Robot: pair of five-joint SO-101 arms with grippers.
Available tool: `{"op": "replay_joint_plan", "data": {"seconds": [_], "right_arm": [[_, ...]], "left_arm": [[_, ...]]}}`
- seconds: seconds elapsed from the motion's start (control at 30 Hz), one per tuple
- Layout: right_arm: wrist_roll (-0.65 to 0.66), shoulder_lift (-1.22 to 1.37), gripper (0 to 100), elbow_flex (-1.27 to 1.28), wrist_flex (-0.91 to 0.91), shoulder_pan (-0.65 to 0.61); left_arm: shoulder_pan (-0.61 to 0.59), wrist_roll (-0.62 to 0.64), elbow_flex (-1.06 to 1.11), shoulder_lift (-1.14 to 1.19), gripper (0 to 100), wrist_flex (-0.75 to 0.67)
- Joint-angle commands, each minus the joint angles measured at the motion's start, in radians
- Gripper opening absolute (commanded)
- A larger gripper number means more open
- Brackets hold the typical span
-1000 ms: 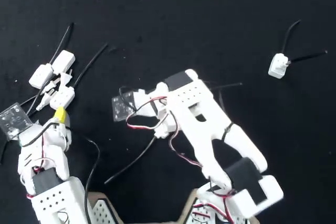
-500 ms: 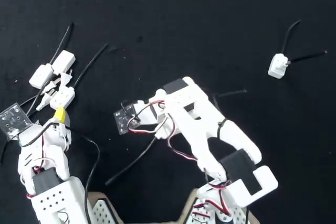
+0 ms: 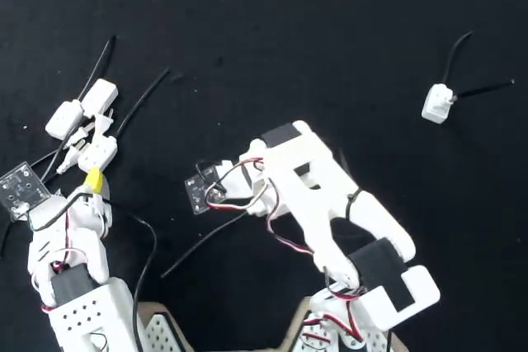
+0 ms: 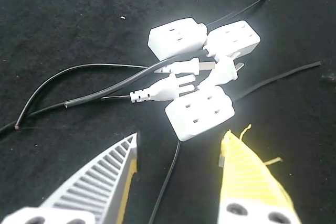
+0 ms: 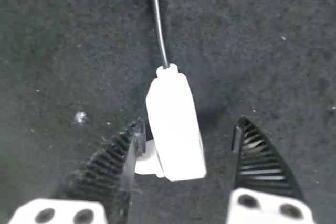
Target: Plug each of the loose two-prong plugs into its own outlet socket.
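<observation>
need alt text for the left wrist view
Three white sockets cluster on a black table, with loose white two-prong plugs and black cords lying among them. The left hand is open just short of the nearest socket, one finger yellow, one pale.

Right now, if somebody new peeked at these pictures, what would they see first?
Probably the bunch of white sockets and plugs tangled with black cords at the left of the table, just ahead of the open left gripper. Then the right gripper, open around a white block mid-table.
</observation>
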Motion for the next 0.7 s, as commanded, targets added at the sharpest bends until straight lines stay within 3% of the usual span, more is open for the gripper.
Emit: {"op": "replay_joint_plan", "data": {"seconds": [0.0, 0.1, 0.17, 0.27, 0.43, 0.67], "right_arm": [[0.011, -0.047, 24.7, 0.039, -0.002, -0.014], [0.008, -0.047, 22.8, 0.081, -0.074, -0.003], [-0.006, -0.047, 15.2, 0.085, -0.11, 0.026], [-0.126, -0.054, 0.4, 0.047, -0.163, 0.074], [-0.334, -0.056, 1.1, -0.087, -0.167, 0.226], [-0.692, -0.021, 1.0, -0.437, -0.072, 0.565]], "left_arm": [[-0.01, 0.011, -0.068, -0.005, 25, -0.017], [-0.007, 0.011, -0.068, -0.005, 25, -0.017], [0.018, 0.009, -0.068, -0.005, 25, -0.017], [0.039, 0.008, -0.067, -0.005, 25, -0.017], [0.038, 0.008, -0.065, -0.005, 25, -0.017], [0.039, 0.008, -0.064, -0.005, 25, -0.017]]}}
